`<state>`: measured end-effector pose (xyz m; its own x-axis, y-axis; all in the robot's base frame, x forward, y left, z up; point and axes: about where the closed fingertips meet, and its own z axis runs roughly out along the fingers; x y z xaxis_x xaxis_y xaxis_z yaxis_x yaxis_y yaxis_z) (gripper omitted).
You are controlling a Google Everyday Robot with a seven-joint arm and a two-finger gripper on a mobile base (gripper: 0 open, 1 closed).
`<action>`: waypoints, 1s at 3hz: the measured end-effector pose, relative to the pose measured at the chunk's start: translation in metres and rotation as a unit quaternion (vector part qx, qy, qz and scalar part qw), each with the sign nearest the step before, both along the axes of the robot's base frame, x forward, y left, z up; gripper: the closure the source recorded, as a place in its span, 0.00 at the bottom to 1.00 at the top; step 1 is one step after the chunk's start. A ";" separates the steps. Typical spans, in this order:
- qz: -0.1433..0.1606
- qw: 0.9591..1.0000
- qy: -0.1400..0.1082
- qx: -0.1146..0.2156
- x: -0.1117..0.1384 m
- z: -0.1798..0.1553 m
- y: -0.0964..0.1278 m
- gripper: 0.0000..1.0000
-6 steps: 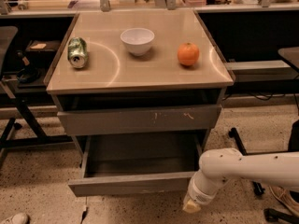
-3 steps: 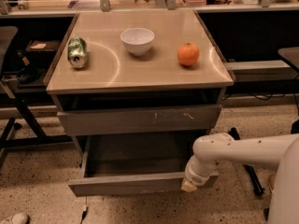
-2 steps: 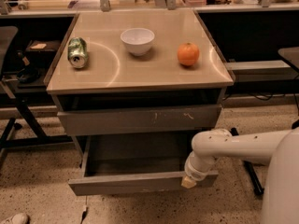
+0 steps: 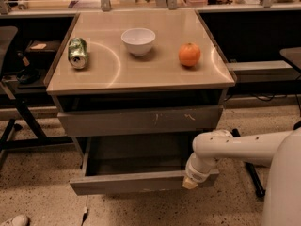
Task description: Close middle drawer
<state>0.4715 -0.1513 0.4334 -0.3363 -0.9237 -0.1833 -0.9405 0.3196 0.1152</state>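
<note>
Camera view: claw (at middle drawer)

You are looking at the grey middle drawer, the white, tan-tipped gripper at its front, and a beige worktop bearing a white bowl, orange fruit, green can.

The middle drawer is a wide, shallow grey unit spanning the full cabinet width. It stands pulled out toward the near side, level and square to the cabinet. The front is plain and handle-less, with faint pale scuffs near its lower edge. The grey box interior is exposed. The gripper is at the right end of the front.
</note>
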 end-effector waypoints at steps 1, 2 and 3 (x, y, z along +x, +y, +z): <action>0.000 1.000 0.000 0.000 0.000 0.000 0.000 0.35; 0.000 1.000 0.000 0.000 0.000 0.000 0.000 0.13; 0.000 1.000 0.000 0.000 0.000 0.000 0.000 0.00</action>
